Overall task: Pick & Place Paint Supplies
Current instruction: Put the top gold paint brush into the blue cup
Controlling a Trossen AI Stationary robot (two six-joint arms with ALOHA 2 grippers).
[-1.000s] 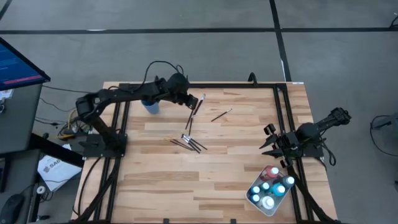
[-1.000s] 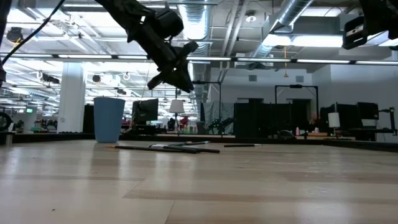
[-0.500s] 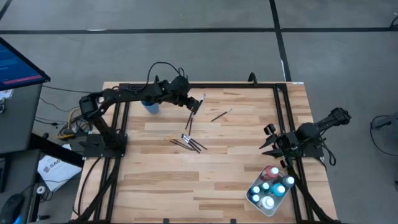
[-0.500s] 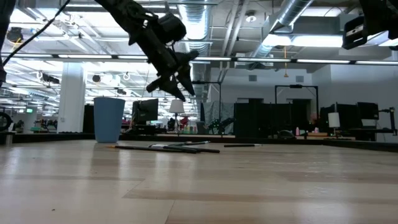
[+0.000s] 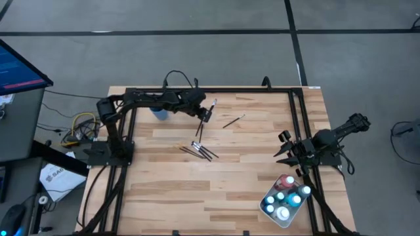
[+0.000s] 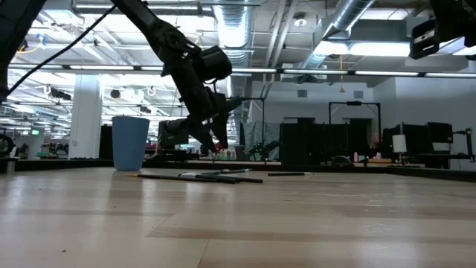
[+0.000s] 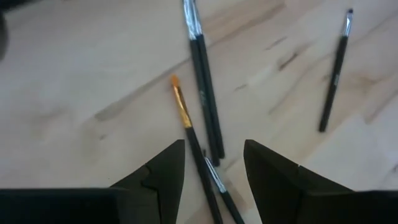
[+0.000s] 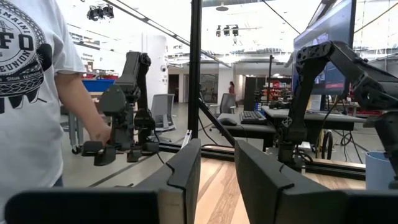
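We see a wooden table [image 5: 230, 177] with a black frame, standing on a grey floor [image 5: 216, 16]. A screen [image 5: 20, 69] glows blue at 9 o'clock.

The left gripper [image 5: 205, 113] hangs low over the far side of the table, at about 11 o'clock from the middle. Its fingers [image 7: 165, 171] are apart and hold nothing. Right under them lie brushes [image 7: 202, 81], one with an orange tip [image 7: 179, 102]. More brushes [image 5: 200, 151] lie in a bunch near the middle. One brush [image 5: 233, 121] lies alone at 12 o'clock. The blue cup [image 6: 130, 142] stands just behind the left arm.

The right gripper [image 5: 283, 153] waits at 3 o'clock. Its fingers [image 8: 186, 171] are a little apart and hold nothing. The paint bottles [image 5: 284, 195] sit in the white tray [image 5: 264, 208] at 5 o'clock.

Beyond the table is a big room with ceiling pipes [image 6: 349, 15], bright lights, desks and chairs. A person in a white shirt [image 8: 28, 68] stands by the side.
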